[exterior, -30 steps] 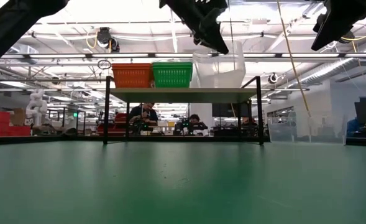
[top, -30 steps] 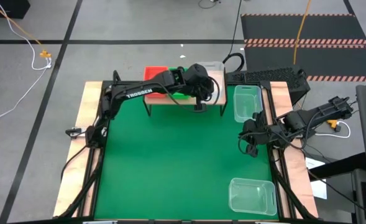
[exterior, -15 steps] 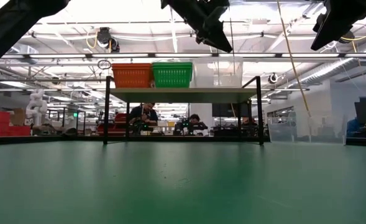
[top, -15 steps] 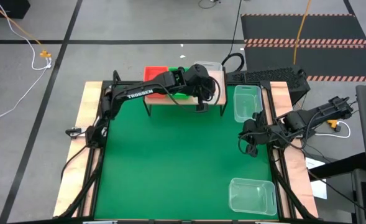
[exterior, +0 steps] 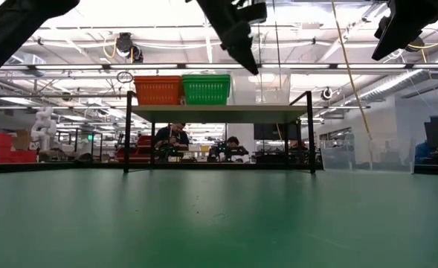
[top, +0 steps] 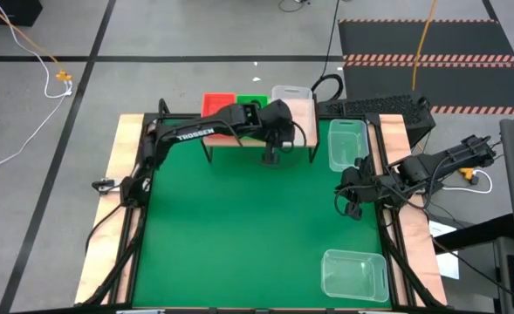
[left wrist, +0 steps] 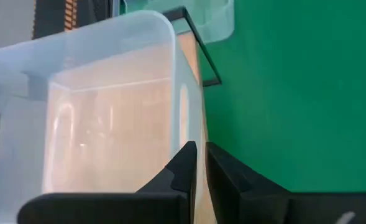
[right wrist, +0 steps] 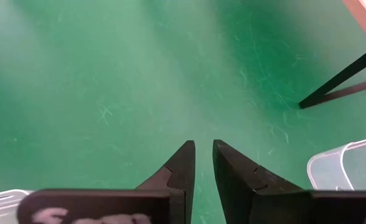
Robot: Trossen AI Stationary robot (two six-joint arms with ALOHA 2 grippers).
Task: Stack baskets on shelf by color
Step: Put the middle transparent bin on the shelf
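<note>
With the clear bin [top: 290,93] sat on the shelf [top: 304,118] just behind my left gripper [top: 271,158], fingers nearly together & empty, I judged best to lift straight off w/o nudging it, right gripper [top: 352,209] narrow, idle, two clear bins near.

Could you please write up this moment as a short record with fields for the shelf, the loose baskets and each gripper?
shelf: wooden shelf at the mat's far edge
on shelf: red basket, green basket, clear basket, side by side
off shelf: clear basket by the shelf; clear basket at the near corner, both on the green mat
left gripper: shut, empty, just in front of the shelf
right gripper: shut, empty, at the mat's right edge
</note>
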